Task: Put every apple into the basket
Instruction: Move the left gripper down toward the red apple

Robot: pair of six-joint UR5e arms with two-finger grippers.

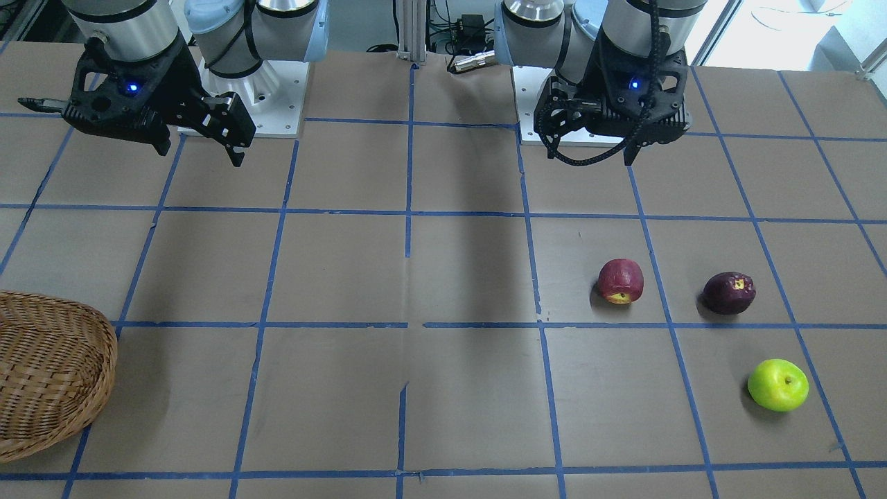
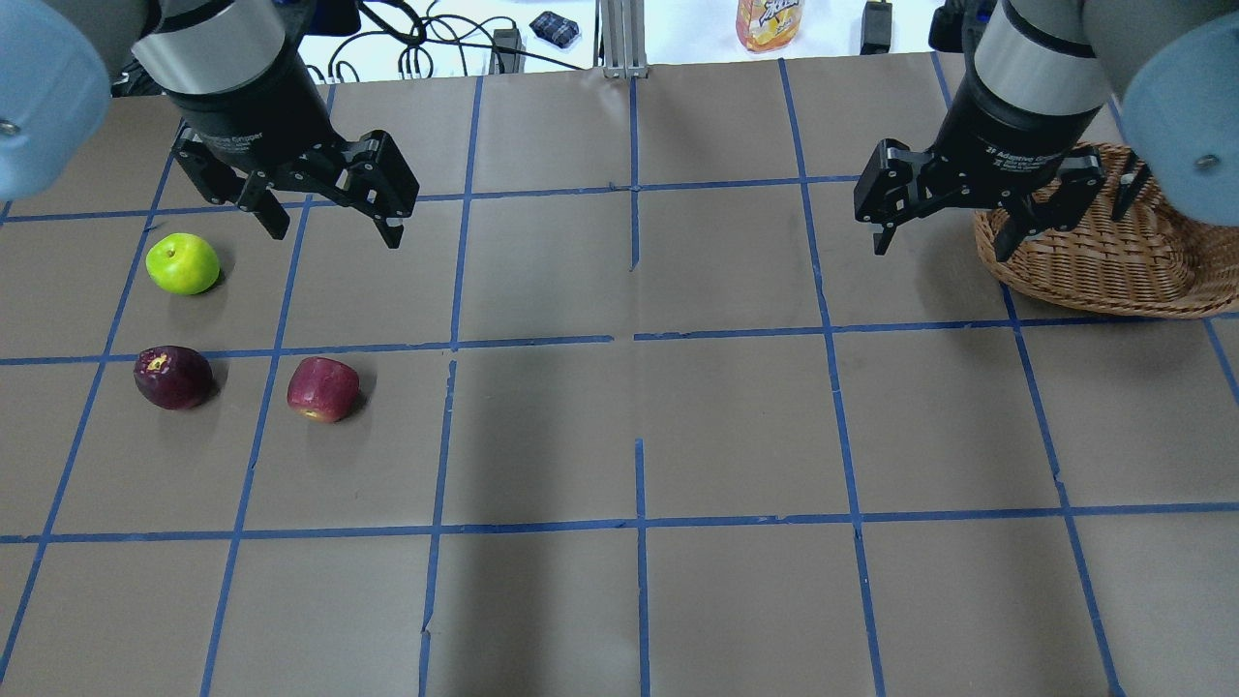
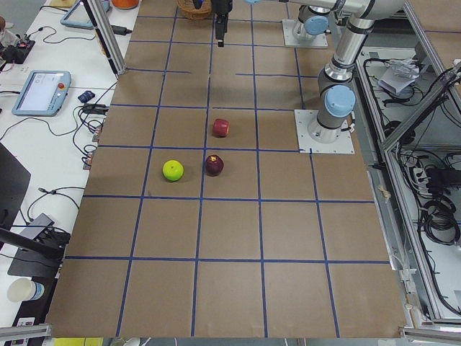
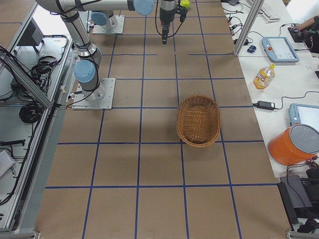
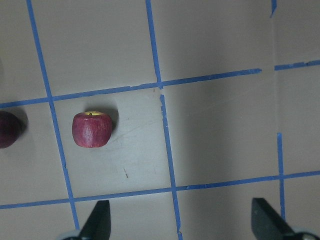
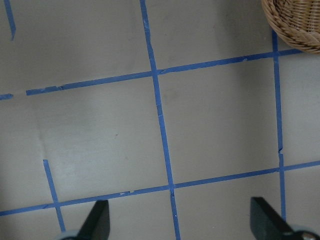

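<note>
overhead view: left gripper [image 2: 334, 234] hangs over the table [image 2: 736, 426] at upper left, fingers spread wide, holding nothing; right gripper [image 2: 941, 247] at upper right, equally spread, nothing between its fingers, partly in front of the wicker basket [image 2: 1094, 266] at the right edge; green apple [image 2: 182, 263] at far left; dark maroon apple [image 2: 173, 377] below it in frame; red apple [image 2: 323, 388] just right of the maroon one; all three on the taped grid, apart from one another, well apart from the basket
</note>
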